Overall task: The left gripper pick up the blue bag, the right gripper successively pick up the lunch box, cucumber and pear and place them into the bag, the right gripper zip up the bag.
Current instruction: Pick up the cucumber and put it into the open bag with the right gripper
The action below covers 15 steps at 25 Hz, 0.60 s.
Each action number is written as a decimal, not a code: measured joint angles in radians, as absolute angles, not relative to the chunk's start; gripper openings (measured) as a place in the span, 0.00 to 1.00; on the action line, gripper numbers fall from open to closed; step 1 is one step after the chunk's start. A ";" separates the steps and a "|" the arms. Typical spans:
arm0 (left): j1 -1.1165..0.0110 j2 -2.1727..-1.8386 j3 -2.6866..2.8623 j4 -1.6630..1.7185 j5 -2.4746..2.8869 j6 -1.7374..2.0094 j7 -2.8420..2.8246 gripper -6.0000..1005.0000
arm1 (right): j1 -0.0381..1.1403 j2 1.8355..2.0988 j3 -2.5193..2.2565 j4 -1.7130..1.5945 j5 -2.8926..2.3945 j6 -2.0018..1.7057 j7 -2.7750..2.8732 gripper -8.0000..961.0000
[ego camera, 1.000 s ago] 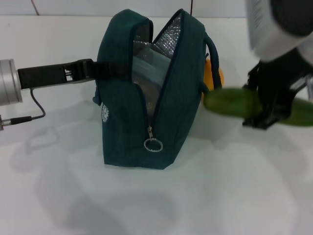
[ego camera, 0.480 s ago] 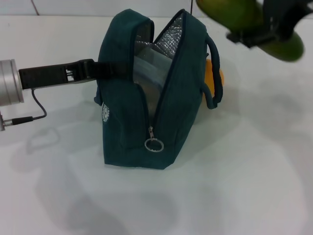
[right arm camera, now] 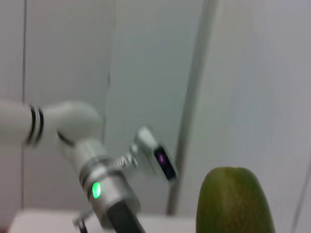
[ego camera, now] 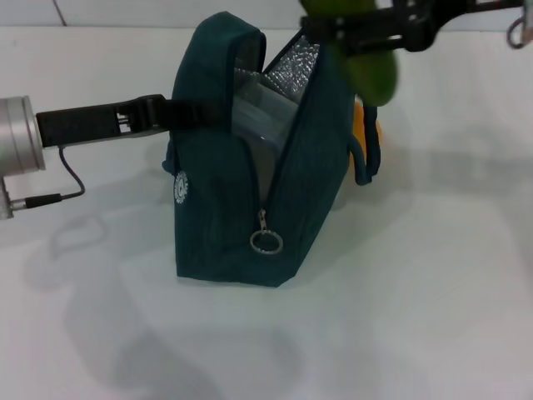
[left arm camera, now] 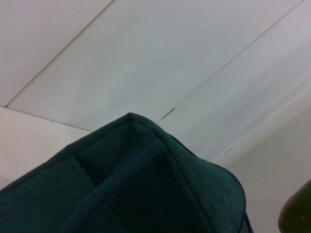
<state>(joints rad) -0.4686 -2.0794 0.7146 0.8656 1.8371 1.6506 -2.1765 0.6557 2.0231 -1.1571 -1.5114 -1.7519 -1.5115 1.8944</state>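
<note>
My right gripper [ego camera: 379, 33] clamps the cucumber [ego camera: 366, 62], now over the blue bag [ego camera: 250, 183]'s open mouth; my left gripper [ego camera: 162, 117] grips its side.

We see a plain white table [ego camera: 416, 292] that fills the head view, with soft grey shadows lying across it. Along its far edge stands a pale wall [ego camera: 166, 12] crossed by a thin dark seam. From the wrist views we see more pale wall panels [left arm camera: 170, 63] divided by narrow straight seams.
</note>
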 joint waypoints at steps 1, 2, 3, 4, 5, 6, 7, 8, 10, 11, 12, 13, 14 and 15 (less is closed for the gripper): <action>-0.469 -2.080 0.715 0.865 1.837 1.651 -2.176 0.05 | 0.655 2.023 -1.166 -1.452 -1.705 -1.492 1.857 0.70; -0.469 -2.080 0.715 0.865 1.837 1.651 -2.175 0.05 | 0.655 2.023 -1.174 -1.401 -1.660 -1.476 1.817 0.70; -0.469 -2.080 0.715 0.865 1.837 1.651 -2.174 0.05 | 0.656 2.022 -1.182 -1.347 -1.626 -1.463 1.780 0.70; -0.469 -2.080 0.715 0.865 1.837 1.651 -2.173 0.05 | 0.658 2.022 -1.186 -1.315 -1.602 -1.456 1.750 0.70; -0.470 -2.080 0.715 0.865 1.837 1.651 -2.173 0.05 | 0.661 2.022 -1.191 -1.251 -1.558 -1.445 1.699 0.70; -0.470 -2.080 0.716 0.865 1.837 1.651 -2.173 0.05 | 0.664 2.022 -1.192 -1.200 -1.525 -1.439 1.658 0.70; -0.471 -2.080 0.716 0.865 1.837 1.651 -2.173 0.05 | 0.667 2.022 -1.193 -1.157 -1.489 -1.436 1.617 0.70; -0.471 -2.080 0.717 0.865 1.837 1.650 -2.173 0.05 | 0.670 2.022 -1.194 -1.117 -1.456 -1.435 1.579 0.70; -0.472 -2.081 0.717 0.865 1.837 1.650 -2.172 0.05 | 0.679 2.023 -1.198 -1.026 -1.384 -1.435 1.493 0.71; -0.472 -2.081 0.717 0.865 1.837 1.650 -2.172 0.05 | 0.682 2.024 -1.204 -0.987 -1.350 -1.435 1.453 0.71; -0.472 -2.081 0.717 0.864 1.836 1.649 -2.172 0.05 | 0.685 2.024 -1.211 -0.960 -1.323 -1.435 1.423 0.71; -0.472 -2.081 0.717 0.864 1.836 1.649 -2.171 0.05 | 0.690 2.024 -1.221 -0.924 -1.289 -1.434 1.384 0.71; -0.472 -2.081 0.717 0.864 1.836 1.648 -2.171 0.05 | 0.695 2.024 -1.230 -0.894 -1.263 -1.434 1.351 0.71; -0.472 -2.081 0.717 0.864 1.836 1.648 -2.171 0.05 | 0.699 2.024 -1.236 -0.873 -1.247 -1.433 1.331 0.71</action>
<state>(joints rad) -0.4725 -2.0814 0.7168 0.8637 1.8357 1.6478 -2.1711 0.6991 2.0239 -1.2364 -0.8734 -1.2472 -1.4327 1.3315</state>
